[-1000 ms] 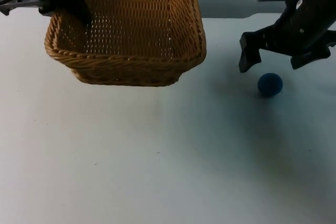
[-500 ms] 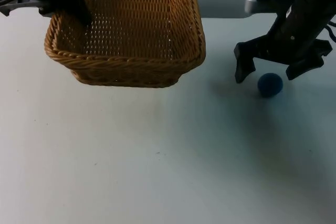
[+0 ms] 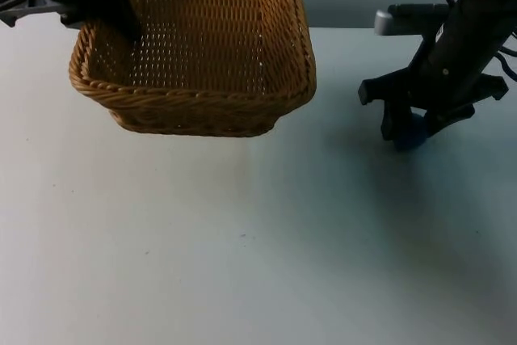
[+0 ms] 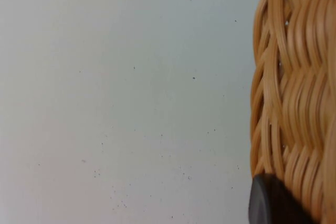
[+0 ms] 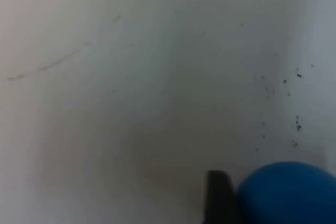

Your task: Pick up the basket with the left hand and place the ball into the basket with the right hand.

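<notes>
The left tool (image 3: 121, 18) grips the basket (image 3: 194, 54) rim, lifted. The right tool (image 3: 414, 127) sits low on the tabletop (image 3: 242, 240) — fingers narrow around the blue ball (image 3: 412, 136).

Your left gripper (image 3: 121, 18) is clamped at the table's far left; right gripper (image 3: 414, 127) is low, fingers closing around the blue ball.

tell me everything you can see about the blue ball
The blue ball is small, round and plain, with a matte, slightly fuzzy-looking surface. It sits on the white table, to the right of the wicker basket and well apart from it. The right gripper is down around it, fingers either side and covering much of it in the top view. In the right wrist view the ball lies right beside a black fingertip; contact cannot be confirmed.
</notes>
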`<state>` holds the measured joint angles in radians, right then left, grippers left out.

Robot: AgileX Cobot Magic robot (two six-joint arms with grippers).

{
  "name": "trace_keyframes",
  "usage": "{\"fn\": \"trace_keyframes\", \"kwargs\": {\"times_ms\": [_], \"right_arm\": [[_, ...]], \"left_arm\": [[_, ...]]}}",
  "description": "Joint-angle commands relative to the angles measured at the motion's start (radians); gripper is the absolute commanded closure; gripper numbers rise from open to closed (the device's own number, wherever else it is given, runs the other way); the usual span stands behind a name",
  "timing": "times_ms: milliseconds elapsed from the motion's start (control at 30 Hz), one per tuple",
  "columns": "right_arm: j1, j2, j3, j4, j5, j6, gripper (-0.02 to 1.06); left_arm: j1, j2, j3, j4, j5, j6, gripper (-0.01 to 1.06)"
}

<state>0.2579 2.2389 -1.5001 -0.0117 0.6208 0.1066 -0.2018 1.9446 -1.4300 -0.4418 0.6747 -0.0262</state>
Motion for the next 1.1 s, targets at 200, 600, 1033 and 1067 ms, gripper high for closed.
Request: {"fn": "trace_keyframes", "kwargs": {"times_ms": [200, 600, 1033, 1067], "right_arm": [[0.007, -0.003, -0.006, -0.046, 0.003, 0.071, 1.05], [0.007, -0.192, -0.006, -0.044, 0.04, 0.076, 1.05], [0.168, -0.615, -0.006, -0.141, 0.113, 0.067, 1.05], [0.168, -0.615, -0.006, -0.141, 0.113, 0.067, 1.05]], "left_arm": [[-0.003, -0.009, 0.001, -0.02, -0.014, 0.001, 1.05], [-0.003, -0.009, 0.001, -0.033, -0.004, 0.001, 1.05], [-0.003, -0.009, 0.001, -0.077, -0.003, 0.063, 1.05], [-0.003, -0.009, 0.001, -0.077, -0.003, 0.063, 1.05]]}}
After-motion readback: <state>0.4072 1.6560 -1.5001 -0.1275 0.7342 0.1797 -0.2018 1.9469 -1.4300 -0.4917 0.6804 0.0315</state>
